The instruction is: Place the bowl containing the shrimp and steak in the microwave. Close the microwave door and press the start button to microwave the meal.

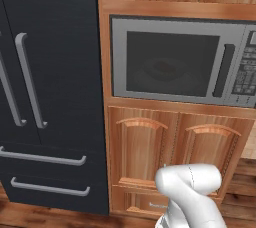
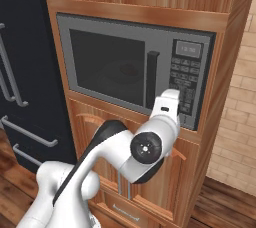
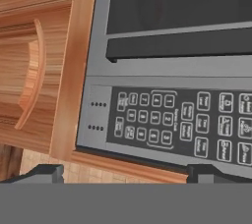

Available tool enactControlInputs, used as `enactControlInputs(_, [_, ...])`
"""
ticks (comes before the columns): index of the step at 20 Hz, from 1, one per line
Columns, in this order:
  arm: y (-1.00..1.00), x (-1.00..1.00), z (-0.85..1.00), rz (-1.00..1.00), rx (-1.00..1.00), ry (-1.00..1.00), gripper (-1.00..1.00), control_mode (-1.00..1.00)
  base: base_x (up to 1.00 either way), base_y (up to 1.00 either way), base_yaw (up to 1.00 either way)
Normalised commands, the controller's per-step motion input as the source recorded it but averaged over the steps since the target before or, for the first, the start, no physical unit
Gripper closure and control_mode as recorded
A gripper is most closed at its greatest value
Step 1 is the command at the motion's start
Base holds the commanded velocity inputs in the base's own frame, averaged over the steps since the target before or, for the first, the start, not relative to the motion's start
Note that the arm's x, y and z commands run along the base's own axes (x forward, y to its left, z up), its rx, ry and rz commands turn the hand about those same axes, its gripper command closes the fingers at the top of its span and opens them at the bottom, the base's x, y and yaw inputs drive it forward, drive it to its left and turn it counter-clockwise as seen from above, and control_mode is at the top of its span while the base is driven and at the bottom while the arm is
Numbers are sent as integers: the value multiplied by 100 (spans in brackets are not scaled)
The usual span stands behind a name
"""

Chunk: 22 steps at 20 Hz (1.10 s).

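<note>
The microwave sits built into a column of warm wooden cabinets, and its door is shut flat against the front, the dark vertical bar handle running down its right edge. Through the dark glass I can just make out the pale round outline of the bowl resting inside, with a dim reddish patch in its middle that looks like the steak; the shrimp is too faint to pick out behind the window. To the right of the door is the keypad panel, rows of small buttons under a little display. The white arm reaches up from below in the right base view, its hand raised in front of the lower part of that panel, just beside the foot of the handle. In the hand view the gripper has its two dark fingertips set wide apart, spread open with nothing between them, and the keypad lies close ahead of them, turned sideways, with the door handle beyond it; whether the fingers touch the panel I cannot tell. To the left of the cabinet column stands a tall black fridge with grey bar handles, and the floor below is dark wood planks.
</note>
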Motion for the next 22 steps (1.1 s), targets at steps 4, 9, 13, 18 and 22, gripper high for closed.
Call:
enactControlInputs(4, [0,1,9,0,0,0,-100,-100,0,0,0])
enactControlInputs(9, [0,3,5,0,0,0,-100,-100,0,0,0])
enactControlInputs(13, [0,2,1,0,0,0,-100,-100,0,0,0])
enactControlInputs(18, [0,2,0,0,0,0,-100,-100,0,0,0])
enactControlInputs(22, [0,8,0,0,0,2,-100,-100,0,0,0])
